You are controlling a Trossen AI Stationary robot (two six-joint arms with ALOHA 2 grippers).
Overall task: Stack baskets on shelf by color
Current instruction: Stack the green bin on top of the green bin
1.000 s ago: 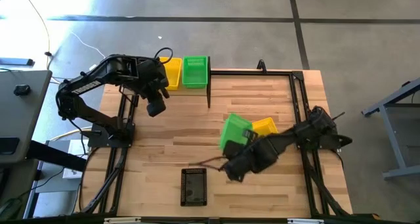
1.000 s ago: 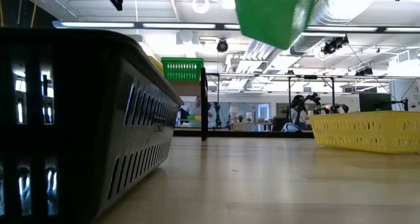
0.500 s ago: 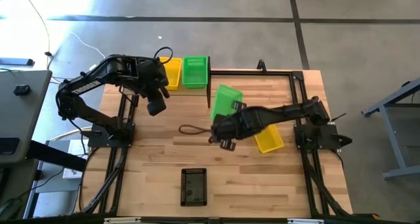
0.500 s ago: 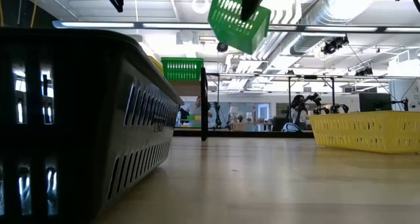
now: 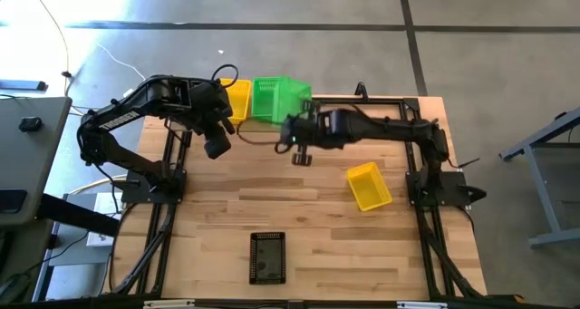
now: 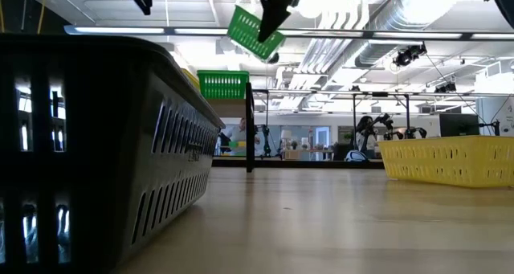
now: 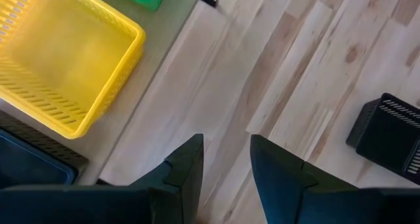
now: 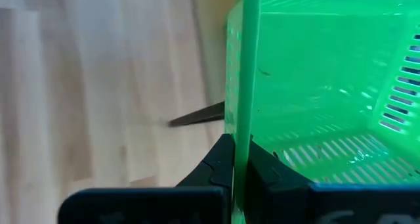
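Right end effector [image 8: 235, 159] pinching green basket [image 8: 315, 86] rim, basket cropped

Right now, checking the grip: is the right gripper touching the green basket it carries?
Touching. The right wrist view shows the right gripper shut on the green basket, its fingers pinching the wall.

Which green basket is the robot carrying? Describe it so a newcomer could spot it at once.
Start at the shelf along the table's far left edge, where a yellow basket and a green basket sit side by side. The carried green basket hangs tilted in the air just right of them, its wall pinched by the right gripper; it alone rests on nothing.
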